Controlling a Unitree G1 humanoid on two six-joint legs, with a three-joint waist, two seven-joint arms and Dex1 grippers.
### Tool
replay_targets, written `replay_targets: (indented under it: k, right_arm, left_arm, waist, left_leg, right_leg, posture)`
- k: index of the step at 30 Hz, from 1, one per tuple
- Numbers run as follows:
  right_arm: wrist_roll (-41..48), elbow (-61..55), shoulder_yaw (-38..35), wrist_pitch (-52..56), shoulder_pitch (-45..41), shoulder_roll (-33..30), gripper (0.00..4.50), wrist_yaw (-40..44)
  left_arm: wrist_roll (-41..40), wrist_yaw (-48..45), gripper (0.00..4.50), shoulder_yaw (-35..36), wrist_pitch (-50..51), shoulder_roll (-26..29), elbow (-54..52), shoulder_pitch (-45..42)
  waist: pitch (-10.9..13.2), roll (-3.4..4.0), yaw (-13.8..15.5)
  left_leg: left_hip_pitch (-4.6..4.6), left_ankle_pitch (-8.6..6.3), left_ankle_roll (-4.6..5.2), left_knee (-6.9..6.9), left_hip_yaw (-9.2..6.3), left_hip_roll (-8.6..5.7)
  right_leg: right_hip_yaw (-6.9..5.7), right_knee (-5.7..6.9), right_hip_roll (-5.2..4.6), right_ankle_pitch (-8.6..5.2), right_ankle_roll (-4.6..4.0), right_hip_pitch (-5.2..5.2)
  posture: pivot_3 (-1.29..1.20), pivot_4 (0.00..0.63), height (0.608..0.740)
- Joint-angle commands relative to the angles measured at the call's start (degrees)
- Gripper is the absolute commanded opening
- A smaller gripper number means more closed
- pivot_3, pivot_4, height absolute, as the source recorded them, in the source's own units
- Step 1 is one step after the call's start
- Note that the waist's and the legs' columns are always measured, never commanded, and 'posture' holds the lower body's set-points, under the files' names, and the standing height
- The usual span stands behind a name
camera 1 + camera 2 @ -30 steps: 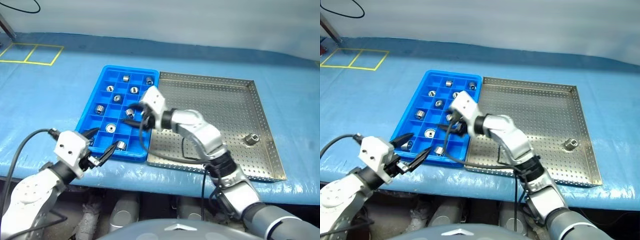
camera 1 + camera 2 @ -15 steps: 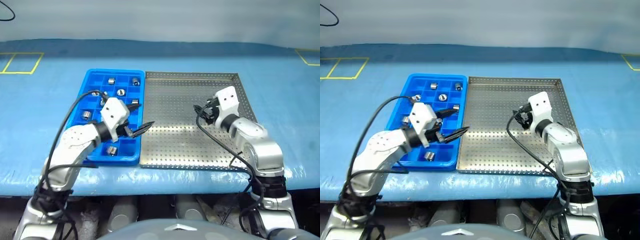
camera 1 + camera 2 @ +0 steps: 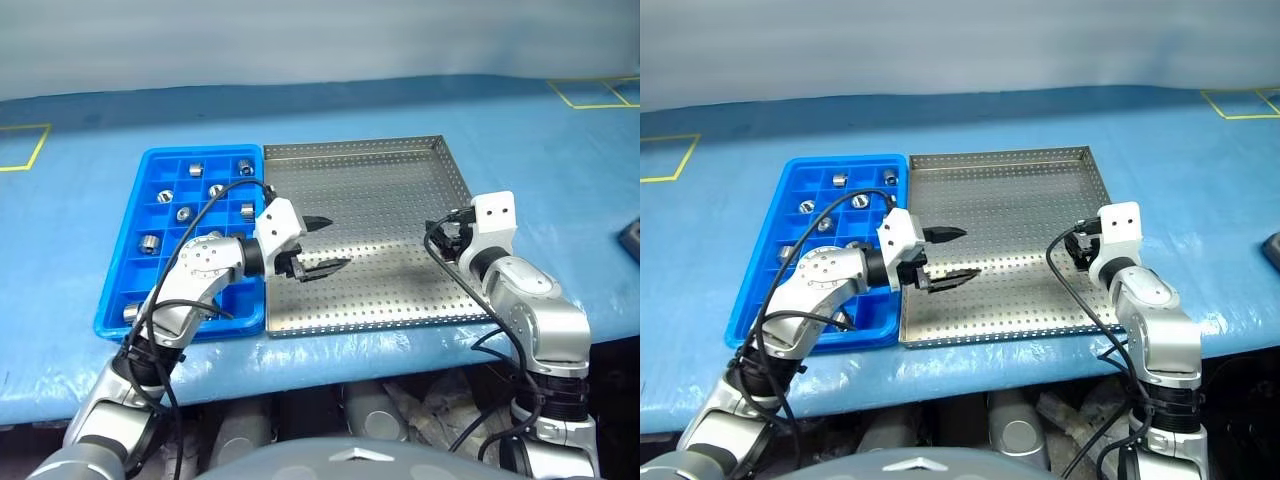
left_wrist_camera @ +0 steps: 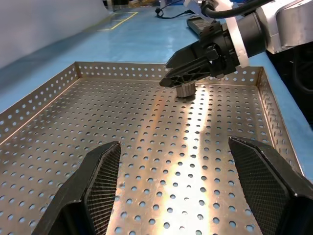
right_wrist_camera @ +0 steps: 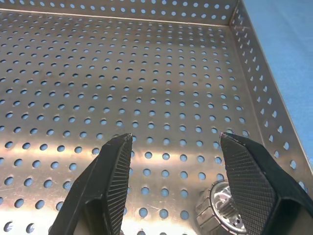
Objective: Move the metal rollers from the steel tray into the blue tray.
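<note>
The steel tray (image 3: 380,180) lies right of the blue tray (image 3: 200,151). Several metal rollers (image 3: 216,190) sit in the blue tray's compartments. One roller (image 4: 185,90) stands on the steel tray near its right rim. My right gripper (image 5: 175,137) hangs open just above that roller (image 5: 220,208), which lies beside one fingertip and not between the two. In the head view the right gripper (image 3: 437,235) is at the steel tray's right side. My left gripper (image 3: 335,243) is open and empty over the steel tray's left half, pointing toward the right gripper (image 4: 195,68).
Both trays rest on a table under a blue cover (image 3: 560,170), close to its front edge. Yellow tape marks lie at the far left (image 3: 20,150) and far right (image 3: 600,95). A dark object (image 3: 630,240) pokes in at the right edge.
The view has swung to the right. My right gripper crossed from the blue tray to the steel tray's right side by the roller. My left gripper moved from the blue tray's front over the steel tray.
</note>
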Motion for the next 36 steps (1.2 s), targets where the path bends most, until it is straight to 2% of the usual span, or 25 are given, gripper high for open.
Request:
replay_targets:
  k: [1,27,30,32,36]
  right_arm:
    - [0.5,-0.7,-2.1,0.4,0.4,-0.2,3.0,-1.2]
    - [0.9,11.3,-2.4,-2.9,-1.8,0.9,3.0,-4.0]
    - [0.9,12.0,-2.2,-3.1,-1.9,0.9,2.47,-4.0]
    - [1.0,12.1,-2.3,-3.3,-2.0,1.0,1.82,-4.1]
    - [1.1,11.7,-1.9,-4.1,-2.1,0.9,1.7,-3.7]
  left_arm:
    - [0.6,-0.9,3.86,-0.9,-1.1,-0.5,-0.7,-0.5]
    - [1.5,-0.1,3.86,-0.4,-0.7,-0.3,-2.9,1.9]
    - [1.5,0.1,3.86,-0.3,-0.7,-0.2,-3.0,2.0]
    - [1.5,0.2,3.86,-0.3,-0.7,-0.1,-3.1,2.0]
    - [1.4,0.4,3.86,-0.2,-0.6,0.1,-3.2,2.2]
  waist:
    - [0.0,0.0,-0.4]
    - [0.0,0.01,-0.5]
    - [0.0,0.01,-0.5]
    - [0.0,0.01,-0.5]
    - [0.0,0.01,-0.5]
  left_leg:
    - [0.0,-0.01,0.02,0.0,0.02,0.0]
    - [0.06,-0.05,0.17,0.07,0.41,0.02]
    - [0.06,-0.06,0.19,0.08,0.43,0.02]
    - [0.06,-0.07,0.19,0.08,0.43,0.02]
    - [0.06,-0.07,0.2,0.1,0.45,0.02]
  right_leg:
    - [0.04,-0.01,0.0,0.01,0.02,0.0]
    - [0.35,-0.02,0.02,0.12,0.23,-0.02]
    - [0.37,-0.02,0.02,0.12,0.23,-0.02]
    - [0.37,-0.03,0.02,0.13,0.24,-0.02]
    - [0.38,-0.03,0.02,0.13,0.25,-0.02]
  posture:
    - [-0.24,0.15,0.74]
    - [-0.21,0.15,0.74]
    - [-0.2,0.15,0.74]
    - [-0.2,0.15,0.74]
    - [-0.2,0.15,0.74]
